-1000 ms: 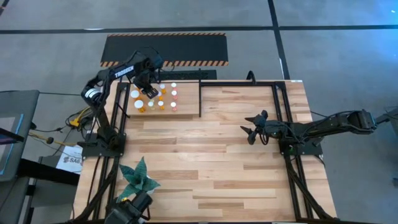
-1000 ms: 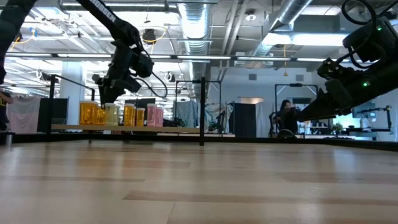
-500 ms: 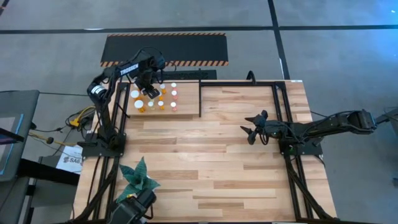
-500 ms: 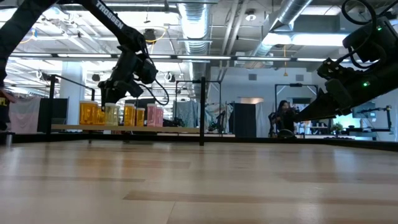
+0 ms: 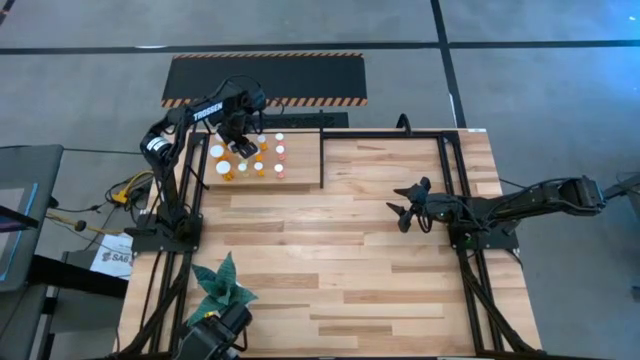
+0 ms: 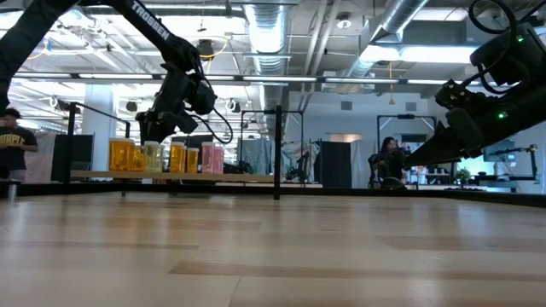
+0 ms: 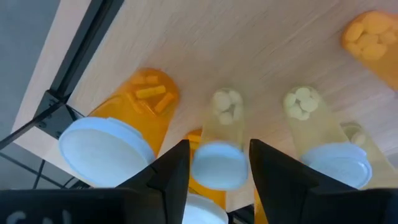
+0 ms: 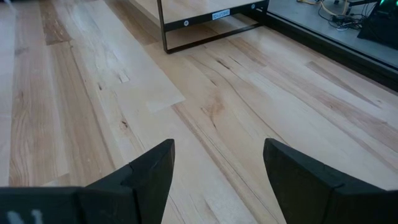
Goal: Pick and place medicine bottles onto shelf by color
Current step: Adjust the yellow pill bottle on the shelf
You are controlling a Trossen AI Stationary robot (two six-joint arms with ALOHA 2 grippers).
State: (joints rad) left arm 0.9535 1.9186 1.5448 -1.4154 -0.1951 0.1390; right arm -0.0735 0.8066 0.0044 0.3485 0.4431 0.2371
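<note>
The shelf (image 5: 300,168), a small wooden board in a black frame, stands at the table's far left. On it stand several medicine bottles (image 5: 262,160) with white caps: orange and pale ones (image 6: 128,156) to the left, pinkish ones (image 6: 213,158) to the right. My left gripper (image 7: 219,163) points steeply down over them. Its fingers flank the white cap of a small pale bottle (image 7: 221,127) that stands upright on the board, with a slim gap on each side. My right gripper (image 5: 400,213) waits open above the bare table at mid right.
A black panel with hazard-striped edges (image 5: 265,78) lies on the floor beyond the far edge. A green plant (image 5: 222,285) sits at the near left. The shelf's black post (image 5: 321,160) stands at its right side. People (image 6: 13,141) show in the room behind.
My left gripper has tipped a little more steeply down over the bottles on the shelf, then kept still. The bottles have stayed in place.
</note>
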